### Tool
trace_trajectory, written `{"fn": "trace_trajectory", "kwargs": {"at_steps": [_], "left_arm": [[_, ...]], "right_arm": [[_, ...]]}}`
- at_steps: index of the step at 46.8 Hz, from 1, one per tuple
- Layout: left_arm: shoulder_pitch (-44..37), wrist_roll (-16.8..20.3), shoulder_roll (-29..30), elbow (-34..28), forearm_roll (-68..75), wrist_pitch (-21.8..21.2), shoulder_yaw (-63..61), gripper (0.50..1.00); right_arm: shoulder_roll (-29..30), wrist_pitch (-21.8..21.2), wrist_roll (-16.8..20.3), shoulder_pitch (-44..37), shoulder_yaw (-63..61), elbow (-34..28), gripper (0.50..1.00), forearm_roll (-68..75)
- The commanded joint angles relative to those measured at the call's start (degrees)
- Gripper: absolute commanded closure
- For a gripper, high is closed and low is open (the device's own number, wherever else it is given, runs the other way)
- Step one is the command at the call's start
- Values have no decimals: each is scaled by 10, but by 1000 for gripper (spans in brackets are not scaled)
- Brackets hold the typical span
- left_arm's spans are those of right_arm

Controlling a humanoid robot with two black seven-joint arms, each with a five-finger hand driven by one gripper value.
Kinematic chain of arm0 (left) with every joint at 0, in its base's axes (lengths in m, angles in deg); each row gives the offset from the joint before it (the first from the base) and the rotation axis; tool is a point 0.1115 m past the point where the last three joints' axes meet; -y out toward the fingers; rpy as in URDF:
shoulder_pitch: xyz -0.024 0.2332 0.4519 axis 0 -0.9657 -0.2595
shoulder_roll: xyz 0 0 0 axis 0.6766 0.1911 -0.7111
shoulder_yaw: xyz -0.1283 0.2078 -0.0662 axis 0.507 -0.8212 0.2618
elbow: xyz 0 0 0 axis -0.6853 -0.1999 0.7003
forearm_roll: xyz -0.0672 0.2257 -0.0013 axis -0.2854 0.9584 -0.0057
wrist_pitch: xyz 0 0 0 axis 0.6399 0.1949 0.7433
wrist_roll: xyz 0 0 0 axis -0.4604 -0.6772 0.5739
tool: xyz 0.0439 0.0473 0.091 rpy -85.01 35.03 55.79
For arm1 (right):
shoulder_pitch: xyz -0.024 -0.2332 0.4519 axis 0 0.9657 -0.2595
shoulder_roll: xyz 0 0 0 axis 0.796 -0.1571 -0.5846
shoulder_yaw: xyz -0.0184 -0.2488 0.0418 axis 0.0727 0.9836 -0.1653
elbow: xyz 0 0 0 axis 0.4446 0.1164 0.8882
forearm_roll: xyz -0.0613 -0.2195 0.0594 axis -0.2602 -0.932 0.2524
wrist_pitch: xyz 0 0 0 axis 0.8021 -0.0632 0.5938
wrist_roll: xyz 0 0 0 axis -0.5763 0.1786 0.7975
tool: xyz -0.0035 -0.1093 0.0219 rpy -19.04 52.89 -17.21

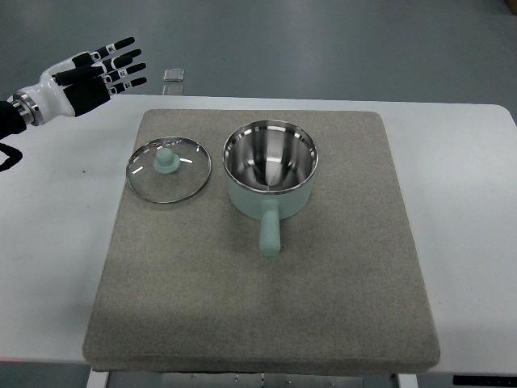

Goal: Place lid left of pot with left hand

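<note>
The left robot hand (95, 71) hovers at ten o'clock above the table (56, 242), fingers spread and straight, holding nothing. The glass lid (168, 168), with its pale green knob, lies flat on the grey mat (258, 291) at nine o'clock of the pot (271, 170), just beside it.

I count one pot (271, 174), one glass lid (168, 168), one grey mat (266, 283), one white desk (468, 202), one robot hand (89, 77), one small floor object (174, 75).

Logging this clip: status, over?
Left hand open, empty, raised off the mat's far-left corner. Lid flat on mat, left of pot. Nothing in the way.
</note>
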Motion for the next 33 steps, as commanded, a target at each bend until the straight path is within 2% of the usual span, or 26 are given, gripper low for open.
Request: {"fn": "trace_trajectory", "kwargs": {"at_steps": [1,33], "left_arm": [[0,1,-1,-1,-1,0,1,504],[-11,1,-13,-1,-85,0,12,504]], "right_arm": [[0,0,0,0,0,0,577,0],[0,0,0,0,0,0,579,0]]}}
